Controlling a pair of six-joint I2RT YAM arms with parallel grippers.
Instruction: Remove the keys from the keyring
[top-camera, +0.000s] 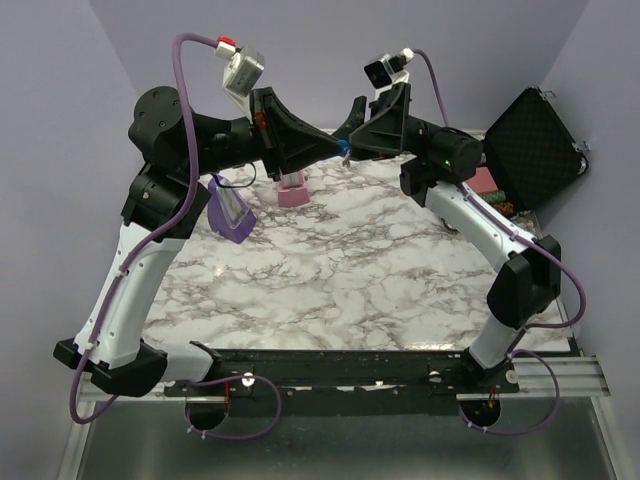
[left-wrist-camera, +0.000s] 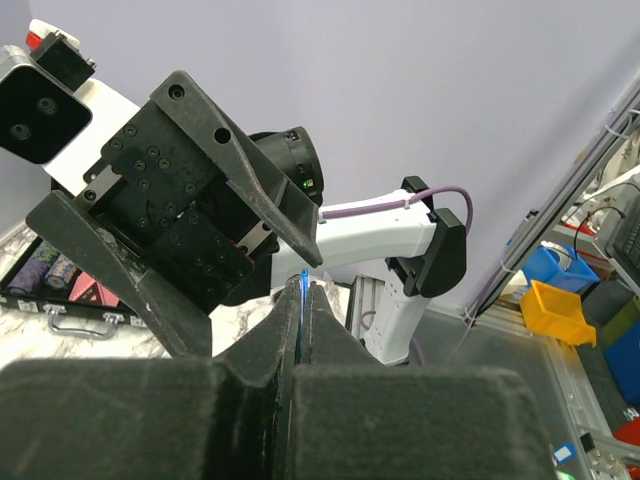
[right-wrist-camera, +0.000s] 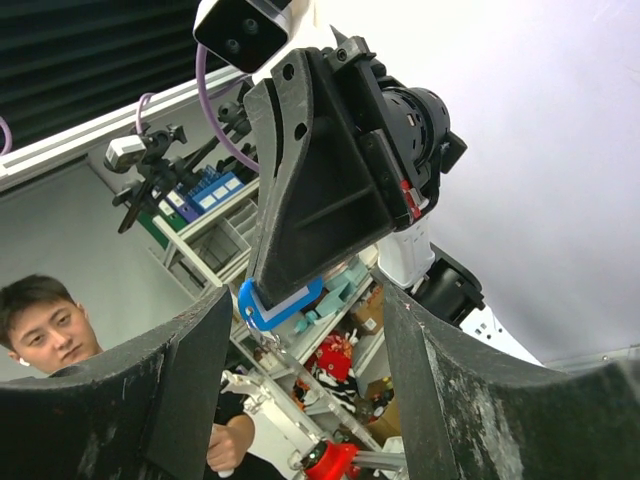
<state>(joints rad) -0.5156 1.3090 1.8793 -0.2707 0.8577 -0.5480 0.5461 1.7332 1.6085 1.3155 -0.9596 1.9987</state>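
Both arms are raised above the back of the marble table (top-camera: 330, 280). My left gripper (top-camera: 334, 146) is shut on the keys (top-camera: 343, 151), a tiny bright-blue bundle held in the air. In the left wrist view only a blue sliver of the keys (left-wrist-camera: 303, 282) shows between the closed fingers of the left gripper (left-wrist-camera: 303, 296). In the right wrist view the blue keys (right-wrist-camera: 281, 302) stick out under the left gripper's tips, with a small metal ring (right-wrist-camera: 266, 337) hanging below. My right gripper (right-wrist-camera: 300, 395) is open and empty, its jaws wide apart just short of the keys, also seen from above (top-camera: 352, 120).
A pink wedge (top-camera: 292, 190) stands at the back of the table. A purple wedge (top-camera: 230, 215) lies at the left under the left arm. An open black case (top-camera: 535, 145) with small items stands at the back right.
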